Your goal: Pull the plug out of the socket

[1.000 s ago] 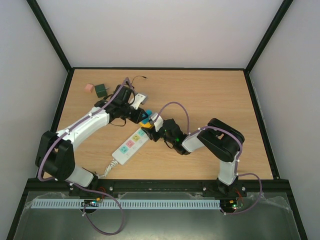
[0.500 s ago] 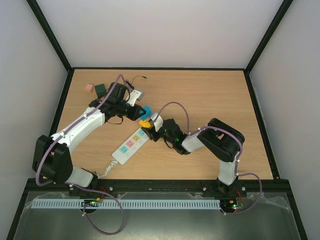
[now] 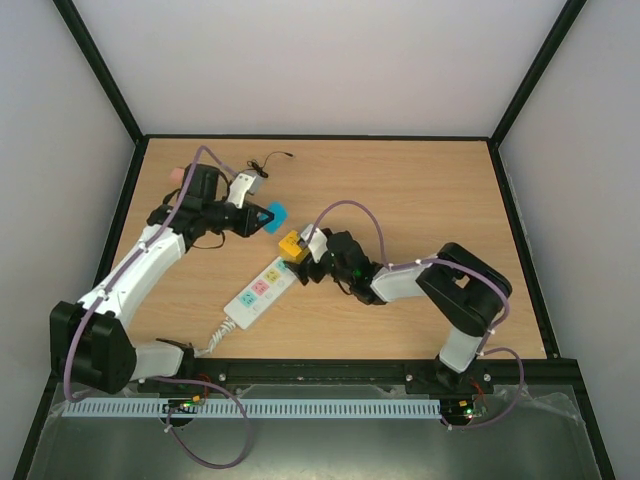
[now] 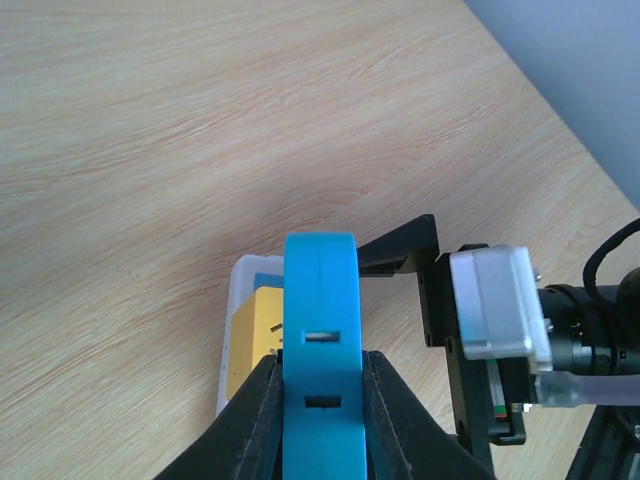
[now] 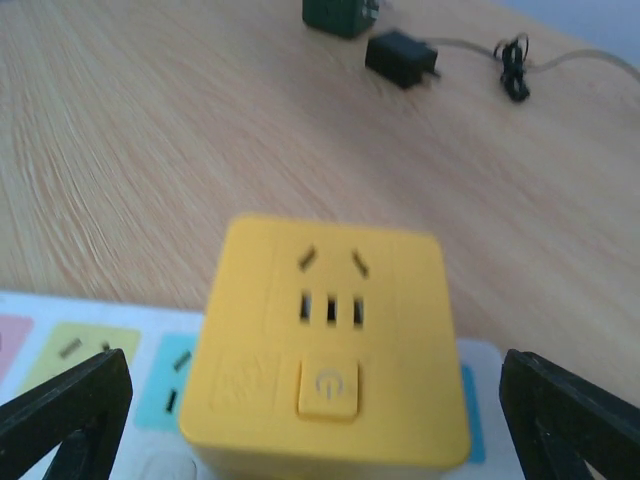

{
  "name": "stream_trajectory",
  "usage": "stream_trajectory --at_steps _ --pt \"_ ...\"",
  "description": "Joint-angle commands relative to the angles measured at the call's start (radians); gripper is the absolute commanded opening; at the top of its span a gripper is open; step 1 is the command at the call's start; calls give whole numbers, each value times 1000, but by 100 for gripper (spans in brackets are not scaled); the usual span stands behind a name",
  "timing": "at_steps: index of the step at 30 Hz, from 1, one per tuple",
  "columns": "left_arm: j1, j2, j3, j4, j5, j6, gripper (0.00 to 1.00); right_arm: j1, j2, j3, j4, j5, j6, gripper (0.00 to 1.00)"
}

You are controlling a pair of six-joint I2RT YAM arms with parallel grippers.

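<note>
My left gripper (image 3: 260,216) is shut on a blue plug (image 3: 273,216) and holds it off the socket, up and to the left of it. In the left wrist view both fingers (image 4: 250,400) clamp the blue plug (image 4: 320,340). The socket, a white power strip (image 3: 256,291) with pastel faces, lies diagonally on the table. A yellow cube adapter (image 3: 291,243) sits on its far end. My right gripper (image 3: 303,258) is open, its fingers (image 5: 60,410) wide apart either side of the yellow adapter (image 5: 330,340) and the strip (image 5: 90,345).
A pink block (image 3: 178,172) lies at the far left, partly behind my left arm. A dark green block (image 5: 340,12) and a black charger (image 5: 400,58) with a thin cable (image 3: 268,160) lie behind the strip. The strip's coiled cord (image 3: 212,340) runs towards the near edge.
My left gripper has carried the blue plug up and to the left, away from the strip's far end. The right gripper has stayed at the yellow adapter.
</note>
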Motion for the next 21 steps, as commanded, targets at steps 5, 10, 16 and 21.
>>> stream_trajectory --at_steps 5,10,16,21 --pt "84 -77 41 -49 213 70 3 -22 -168 102 -184 -79 -27 98" --pt "139 -134 65 -43 291 75 3 -98 -240 209 -399 -237 54 98" --pt "152 -215 80 22 281 28 3 -207 -324 325 -567 -480 188 98" --pt "152 -263 66 159 304 -88 3 -238 -384 395 -587 -660 353 98"
